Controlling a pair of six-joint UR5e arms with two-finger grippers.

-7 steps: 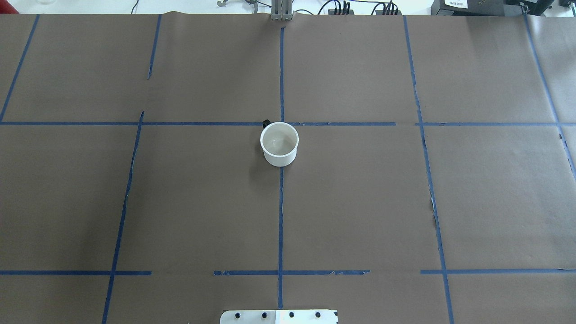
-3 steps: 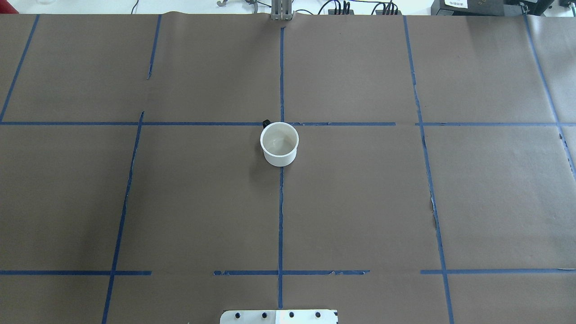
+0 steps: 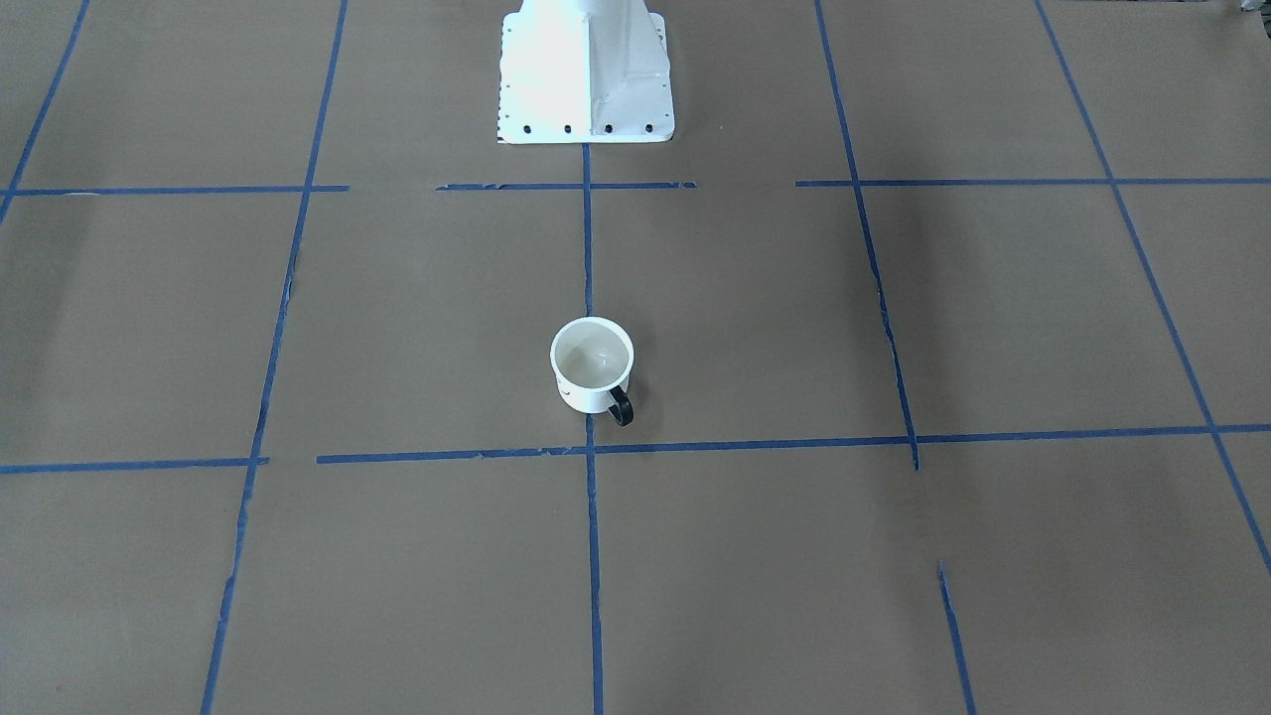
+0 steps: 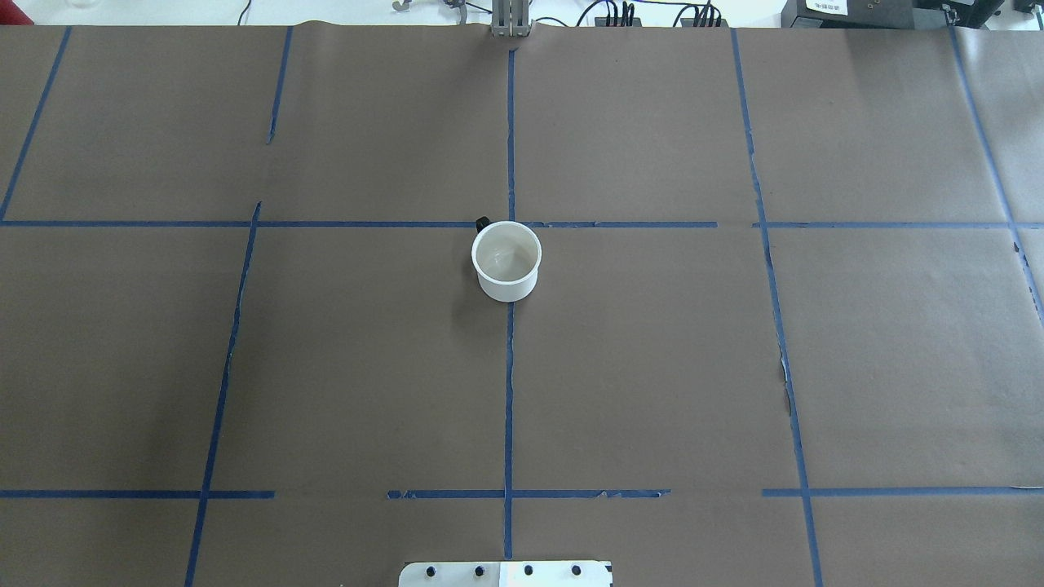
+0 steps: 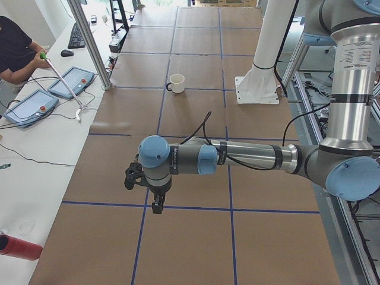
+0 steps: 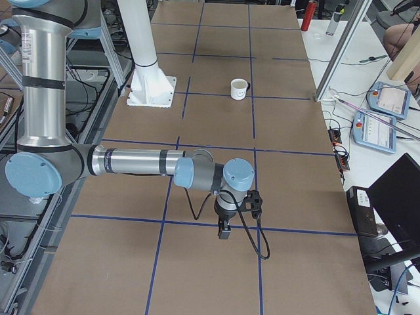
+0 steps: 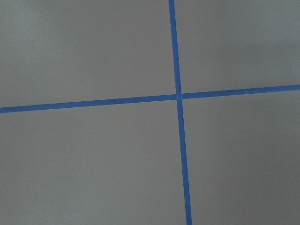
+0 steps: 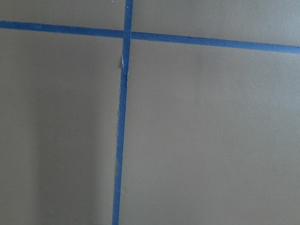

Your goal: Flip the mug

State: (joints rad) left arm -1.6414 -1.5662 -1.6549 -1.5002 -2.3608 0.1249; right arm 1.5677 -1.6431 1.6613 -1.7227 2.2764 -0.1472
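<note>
The mug (image 4: 506, 261) is white and stands upright with its mouth up near the middle of the table, beside the blue centre line. Its black handle (image 3: 621, 405) points away from the robot. It also shows in the front-facing view (image 3: 593, 365), in the left view (image 5: 176, 83) and in the right view (image 6: 239, 88). My left gripper (image 5: 155, 205) hangs high over the table's left end, far from the mug. My right gripper (image 6: 223, 231) hangs over the right end. I cannot tell whether either is open or shut. Both wrist views show only table.
Brown paper (image 4: 652, 367) with a grid of blue tape covers the table. The robot's white base (image 3: 586, 70) stands at the near-middle edge. An operator (image 5: 15, 53) and control tablets (image 5: 71, 82) are beyond the far edge. A red bottle (image 5: 21, 246) lies there too.
</note>
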